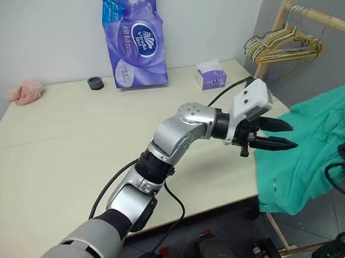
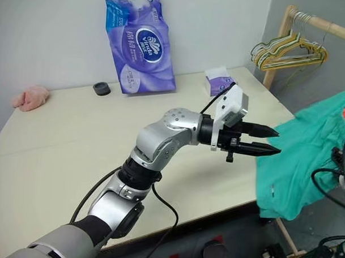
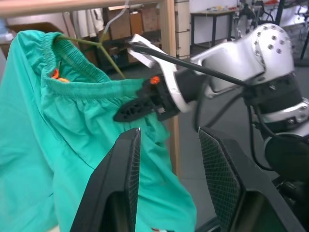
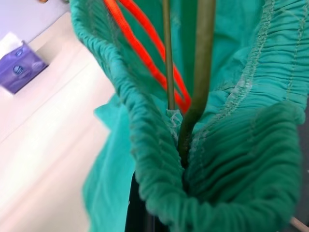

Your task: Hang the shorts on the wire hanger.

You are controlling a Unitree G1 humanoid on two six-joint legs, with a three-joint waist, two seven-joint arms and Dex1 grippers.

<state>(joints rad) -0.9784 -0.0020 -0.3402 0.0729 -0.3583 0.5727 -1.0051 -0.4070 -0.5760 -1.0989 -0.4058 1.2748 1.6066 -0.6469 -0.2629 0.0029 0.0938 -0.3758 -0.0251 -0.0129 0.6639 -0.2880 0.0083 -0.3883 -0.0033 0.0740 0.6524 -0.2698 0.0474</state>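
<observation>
The teal-green fabric shorts [image 1: 308,150] hang by the beige table's [image 1: 64,153] right edge, waistband bunched around the thin greyish-gold wire hanger [image 3: 91,43]. The right gripper [image 3: 126,112] is clamped on that waistband. The left gripper [image 1: 283,135], fingers parted and empty, points at the shorts just beside them.

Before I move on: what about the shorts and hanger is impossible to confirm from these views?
- Wire hanger: hook and full triangle cut off in right wrist view; waistband hides its lower part.
- Right gripper: only one fingertip in sight, left wrist view.
- Shorts' far side: cut off by the head views' edge.
- Left gripper: open, clear of the fabric.
</observation>
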